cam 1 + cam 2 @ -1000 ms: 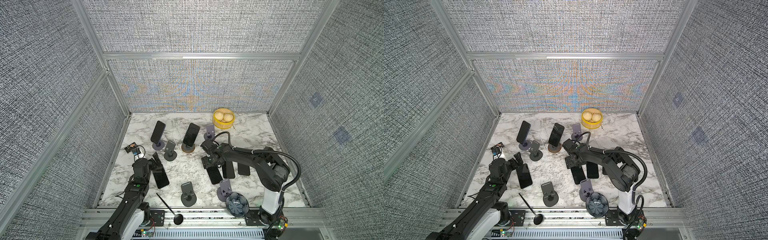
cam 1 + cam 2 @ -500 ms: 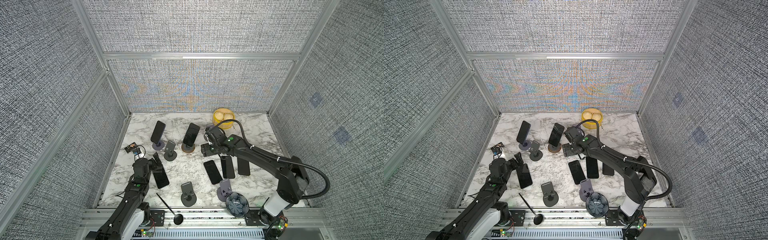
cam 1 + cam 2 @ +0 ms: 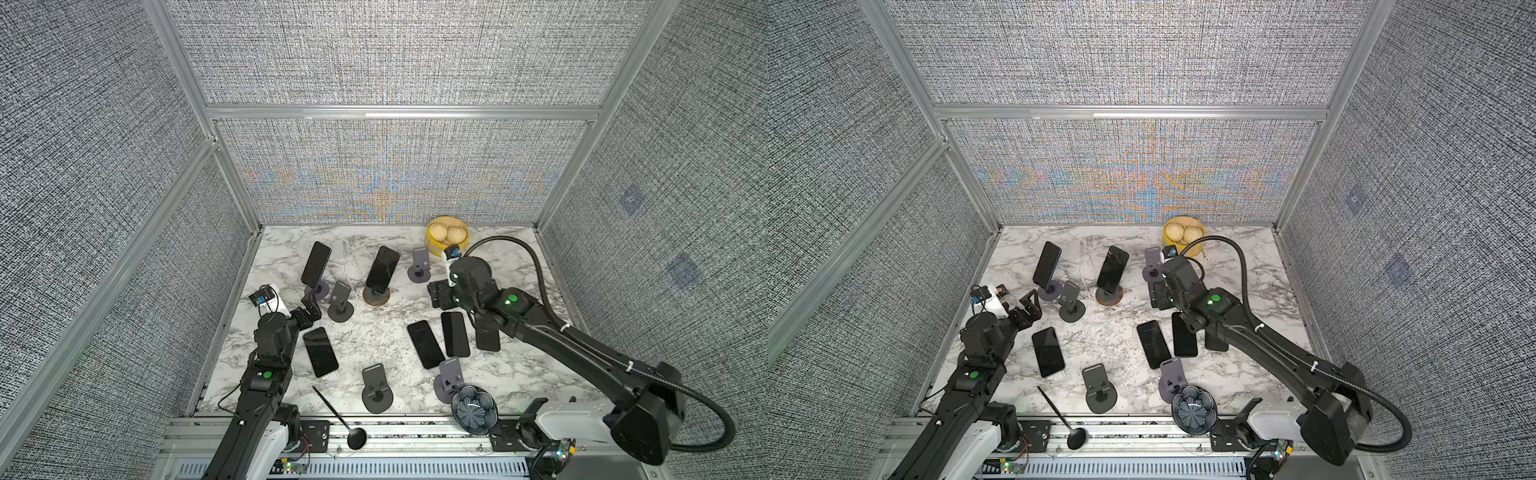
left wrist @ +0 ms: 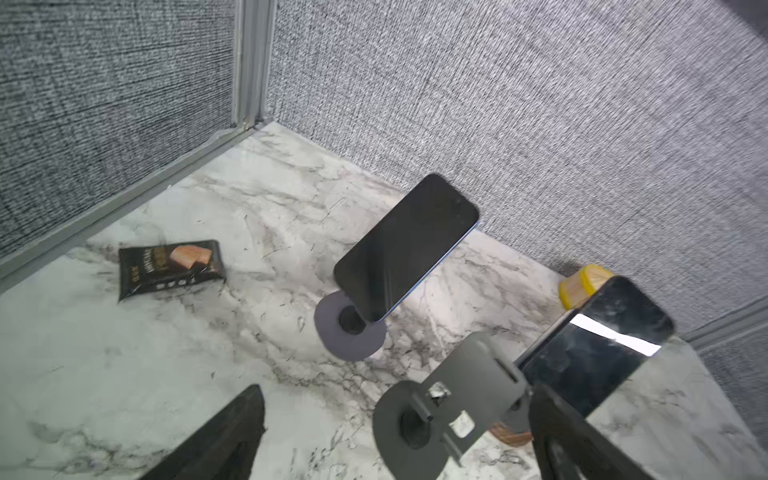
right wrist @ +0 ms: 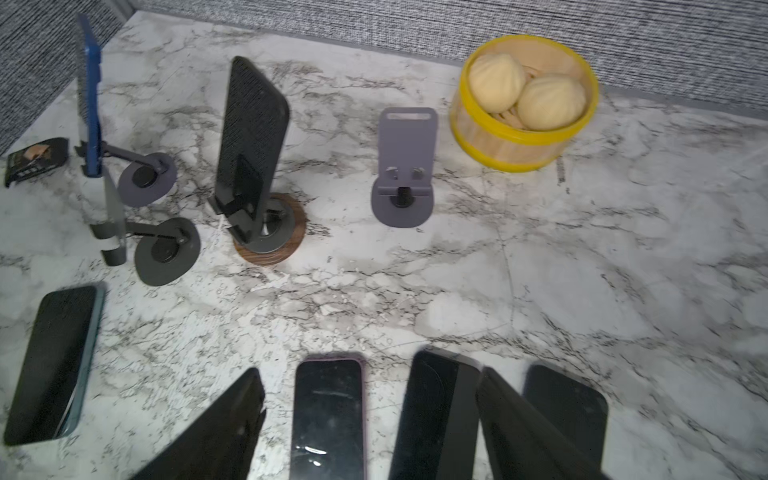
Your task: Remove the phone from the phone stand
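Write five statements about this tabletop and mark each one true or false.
1. The phone on the purple-base stand and the phone on the wood-base stand are both propped up. True.
2. The yellow basket is empty. False: it holds two buns.
3. The right gripper holds a phone. False: its jaws are apart and hold nothing.
4. A loose phone lies flat on the marble table near the left gripper. True.
5. The left gripper is shut. False: it is wide open and grips nothing.
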